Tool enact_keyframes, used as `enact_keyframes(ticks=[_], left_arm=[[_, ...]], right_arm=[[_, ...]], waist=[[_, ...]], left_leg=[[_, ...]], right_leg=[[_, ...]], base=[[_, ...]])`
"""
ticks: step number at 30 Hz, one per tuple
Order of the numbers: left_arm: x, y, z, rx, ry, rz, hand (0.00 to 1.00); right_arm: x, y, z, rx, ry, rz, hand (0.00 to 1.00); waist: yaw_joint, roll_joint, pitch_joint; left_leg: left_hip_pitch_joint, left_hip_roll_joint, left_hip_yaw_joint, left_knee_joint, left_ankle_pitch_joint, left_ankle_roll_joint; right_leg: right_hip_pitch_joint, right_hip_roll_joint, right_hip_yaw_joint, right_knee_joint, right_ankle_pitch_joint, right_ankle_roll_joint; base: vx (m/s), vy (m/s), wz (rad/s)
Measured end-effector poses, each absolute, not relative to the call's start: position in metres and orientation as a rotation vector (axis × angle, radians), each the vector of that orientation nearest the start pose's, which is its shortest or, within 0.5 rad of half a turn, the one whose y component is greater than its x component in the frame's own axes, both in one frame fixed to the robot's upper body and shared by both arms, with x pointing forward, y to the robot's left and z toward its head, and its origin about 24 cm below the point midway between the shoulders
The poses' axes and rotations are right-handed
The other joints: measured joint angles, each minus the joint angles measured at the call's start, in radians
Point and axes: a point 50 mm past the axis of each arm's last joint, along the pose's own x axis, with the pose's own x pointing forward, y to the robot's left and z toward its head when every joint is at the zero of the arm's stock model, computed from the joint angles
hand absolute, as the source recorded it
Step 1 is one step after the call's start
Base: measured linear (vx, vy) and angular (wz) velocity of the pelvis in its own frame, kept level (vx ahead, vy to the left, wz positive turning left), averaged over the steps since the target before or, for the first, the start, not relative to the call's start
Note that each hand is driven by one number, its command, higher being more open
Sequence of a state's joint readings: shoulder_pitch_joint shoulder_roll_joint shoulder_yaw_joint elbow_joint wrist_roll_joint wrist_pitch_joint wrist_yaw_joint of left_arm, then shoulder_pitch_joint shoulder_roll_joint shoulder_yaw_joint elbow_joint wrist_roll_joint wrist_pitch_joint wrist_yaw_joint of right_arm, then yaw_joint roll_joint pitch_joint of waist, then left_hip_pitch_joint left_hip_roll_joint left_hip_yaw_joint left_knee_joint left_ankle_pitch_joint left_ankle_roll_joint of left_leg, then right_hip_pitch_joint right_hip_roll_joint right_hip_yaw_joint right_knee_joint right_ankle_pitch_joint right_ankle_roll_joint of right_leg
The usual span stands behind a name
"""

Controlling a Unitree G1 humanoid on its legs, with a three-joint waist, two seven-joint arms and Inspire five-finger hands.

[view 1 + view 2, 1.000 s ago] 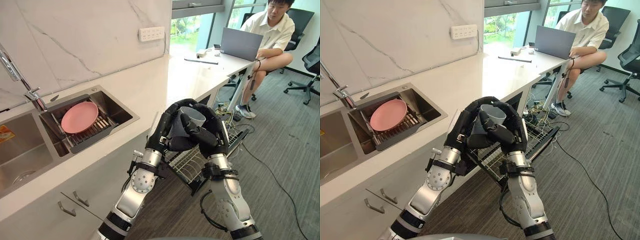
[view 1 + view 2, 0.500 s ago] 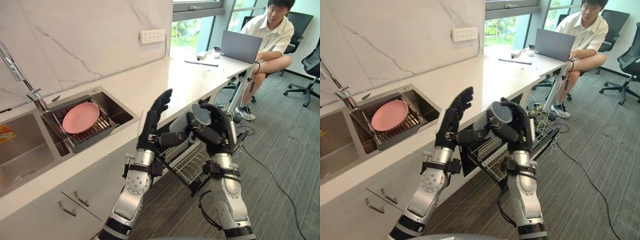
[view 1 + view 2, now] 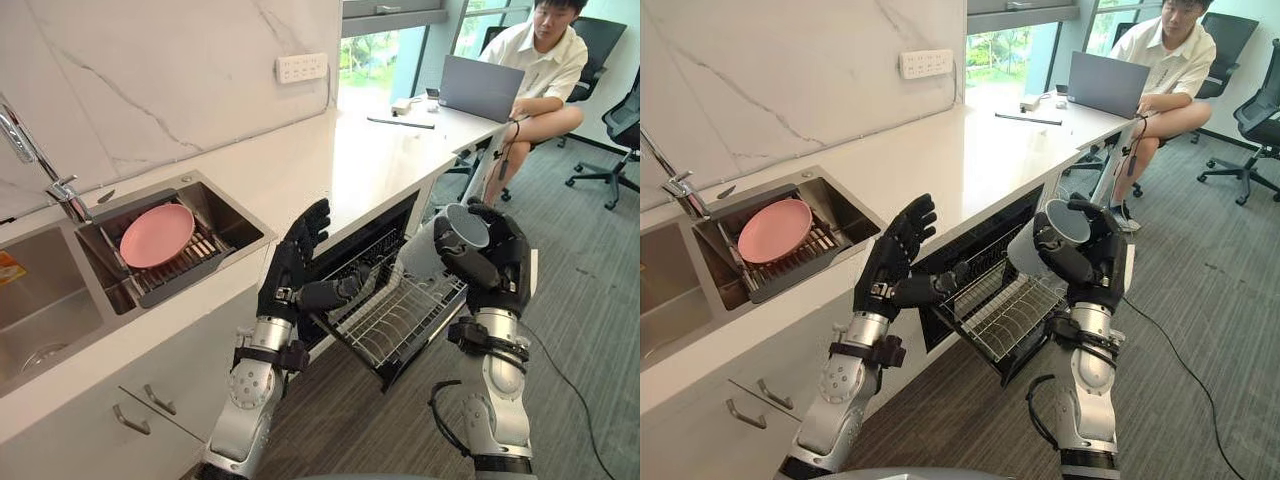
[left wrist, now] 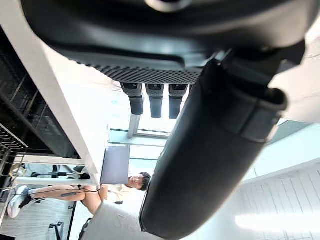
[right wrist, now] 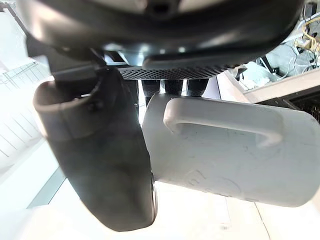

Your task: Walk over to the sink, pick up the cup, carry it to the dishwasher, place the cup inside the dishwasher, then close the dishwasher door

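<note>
My right hand is shut on the grey cup, which is tilted with its mouth up and hangs above the outer end of the pulled-out wire rack. In the right wrist view the cup lies across the palm, handle outward, with the thumb curled beside it. The dishwasher under the counter stands with its door down. My left hand is open, fingers straight, in front of the counter edge left of the rack and apart from the cup.
A sink with a pink plate on a drain rack and a tap lies at the left. A person sits with a laptop at the counter's far end. Carpeted floor opens to the right.
My left hand has let go of the cup and swung left, opening flat. My right hand has carried the cup rightward and now holds it alone over the rack.
</note>
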State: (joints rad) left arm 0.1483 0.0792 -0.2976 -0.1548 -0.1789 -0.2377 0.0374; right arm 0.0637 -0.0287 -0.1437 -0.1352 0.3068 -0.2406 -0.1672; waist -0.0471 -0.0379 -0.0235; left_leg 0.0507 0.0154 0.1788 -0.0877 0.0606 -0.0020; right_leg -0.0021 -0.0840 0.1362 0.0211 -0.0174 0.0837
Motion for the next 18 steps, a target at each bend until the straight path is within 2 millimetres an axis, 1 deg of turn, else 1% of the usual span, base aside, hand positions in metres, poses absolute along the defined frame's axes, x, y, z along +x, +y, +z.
enact_keyframes(ticks=[2,4,5,6,8,10,11,13,15,16,18], left_arm=[[0.204,0.108,0.046,-0.205,-0.129,-0.211,0.90],[0.198,0.111,0.034,-0.203,-0.077,-0.206,0.90],[0.192,0.116,0.019,-0.191,-0.010,-0.204,0.90],[0.190,0.118,0.012,-0.185,0.020,-0.201,0.90],[0.178,0.128,-0.016,-0.159,0.153,-0.182,0.90],[0.170,0.136,-0.033,-0.141,0.235,-0.166,0.90],[0.161,0.143,-0.047,-0.126,0.311,-0.149,0.90],[0.151,0.152,-0.061,-0.105,0.387,-0.130,0.90],[0.144,0.167,-0.078,-0.078,0.472,-0.072,0.90],[0.143,0.171,-0.081,-0.074,0.486,-0.056,0.90],[0.144,0.184,-0.090,-0.055,0.527,0.009,0.90]], right_arm=[[0.228,-0.210,0.076,0.233,-0.307,-0.341,0.30],[0.225,-0.211,0.073,0.208,-0.291,-0.335,0.30],[0.223,-0.212,0.069,0.191,-0.273,-0.331,0.30],[0.222,-0.213,0.067,0.177,-0.266,-0.329,0.30],[0.221,-0.215,0.060,0.138,-0.228,-0.313,0.30],[0.221,-0.220,0.055,0.106,-0.201,-0.309,0.30],[0.221,-0.223,0.049,0.071,-0.172,-0.305,0.30],[0.223,-0.225,0.042,0.047,-0.137,-0.302,0.30],[0.233,-0.228,0.039,0.037,-0.114,-0.303,0.30],[0.236,-0.229,0.039,0.030,-0.113,-0.303,0.30],[0.246,-0.233,0.043,-0.009,-0.117,-0.302,0.30]], waist=[[0.000,0.004,0.005],[0.002,0.007,0.010],[0.003,0.011,0.014],[0.004,0.012,0.016],[0.004,0.012,0.027],[0.003,0.012,0.035],[0.008,0.011,0.048],[0.014,0.012,0.056],[0.015,0.010,0.105],[0.016,0.011,0.115],[0.029,0.014,0.169]], left_leg=[[-0.002,0.000,-0.001,0.000,-0.002,0.000],[-0.005,0.000,-0.003,0.000,-0.002,0.000],[-0.009,0.000,-0.006,0.000,-0.002,0.000],[-0.010,0.000,-0.007,0.000,-0.002,0.000],[-0.020,0.000,-0.017,-0.001,-0.002,0.000],[-0.038,0.002,-0.028,0.000,-0.001,-0.001],[-0.049,0.001,-0.033,0.000,0.004,0.003],[-0.062,0.001,-0.035,0.001,0.006,0.003],[-0.094,0.001,-0.046,0.023,0.006,0.003],[-0.108,0.001,-0.050,0.030,0.006,0.003],[-0.154,0.002,-0.062,0.059,0.006,0.003]], right_leg=[[0.000,0.000,-0.001,-0.003,0.000,0.000],[0.000,0.000,-0.004,-0.004,0.000,0.000],[-0.001,-0.001,-0.007,-0.004,0.000,0.000],[-0.001,-0.001,-0.008,-0.004,0.000,0.000],[-0.005,-0.003,-0.018,-0.005,-0.001,0.001],[-0.016,-0.005,-0.028,-0.004,-0.002,0.000],[-0.025,-0.007,-0.035,-0.003,-0.001,0.000],[-0.037,-0.007,-0.038,-0.002,0.000,0.000],[-0.054,-0.010,-0.051,0.007,0.001,0.000],[-0.066,-0.010,-0.054,0.011,0.001,0.000],[-0.098,-0.011,-0.067,0.028,0.001,-0.001]], base=[[0.00,0.000,0.00],[0.00,0.000,0.02],[0.00,0.000,0.06],[0.00,0.000,0.08],[-0.01,-0.014,0.13],[-0.02,-0.020,0.19],[-0.01,-0.016,0.17],[-0.01,-0.013,0.11],[-0.03,-0.016,0.17],[-0.06,-0.017,0.22],[-0.06,-0.018,0.20]])
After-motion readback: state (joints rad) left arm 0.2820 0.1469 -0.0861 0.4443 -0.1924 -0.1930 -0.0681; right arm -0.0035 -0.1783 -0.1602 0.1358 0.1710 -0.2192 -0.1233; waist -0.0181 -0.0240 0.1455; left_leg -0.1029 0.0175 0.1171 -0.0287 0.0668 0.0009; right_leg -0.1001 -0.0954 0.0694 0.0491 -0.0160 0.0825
